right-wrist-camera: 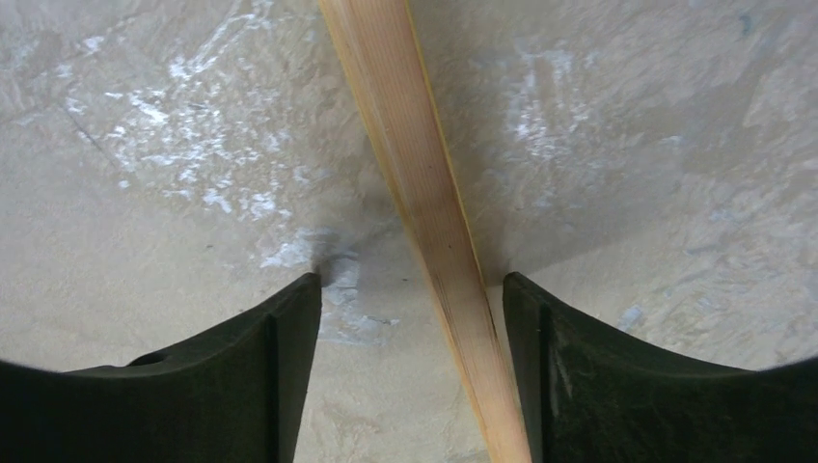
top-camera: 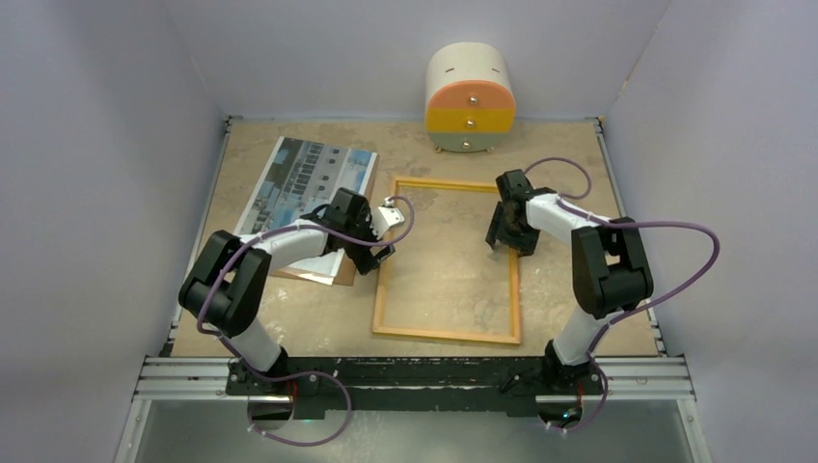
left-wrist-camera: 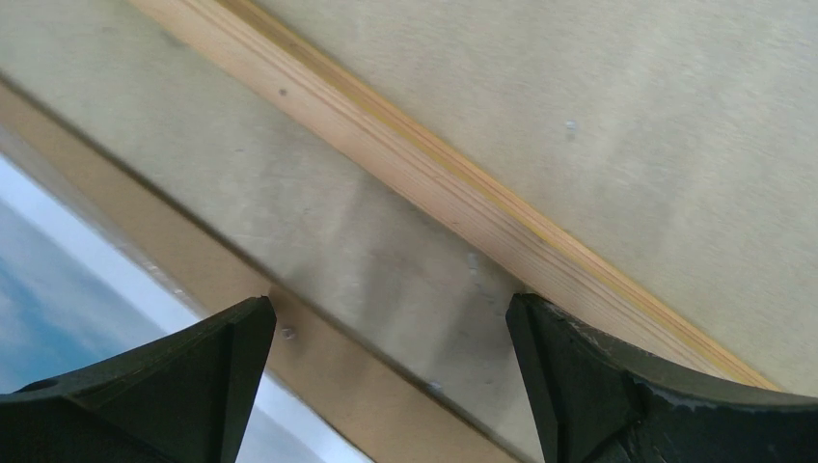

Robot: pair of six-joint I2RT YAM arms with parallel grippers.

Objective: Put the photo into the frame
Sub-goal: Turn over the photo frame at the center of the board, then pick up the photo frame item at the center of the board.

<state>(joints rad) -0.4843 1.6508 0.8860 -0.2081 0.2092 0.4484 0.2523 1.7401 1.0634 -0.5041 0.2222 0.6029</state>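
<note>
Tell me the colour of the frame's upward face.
The frame is light wood, clearest in the right wrist view.

1. I saw a mottled beige table (top-camera: 579, 174), walled on three sides.
2. The frame (top-camera: 444, 335) lay flat near the table's middle, light wood side up, with the tabletop showing through it.
3. Just left of the frame lay a brown board (top-camera: 333, 275), with the photo (top-camera: 299, 178) resting on it, picture side up.
4. A small rounded drawer chest (top-camera: 470, 96) stood at the far edge.
</note>
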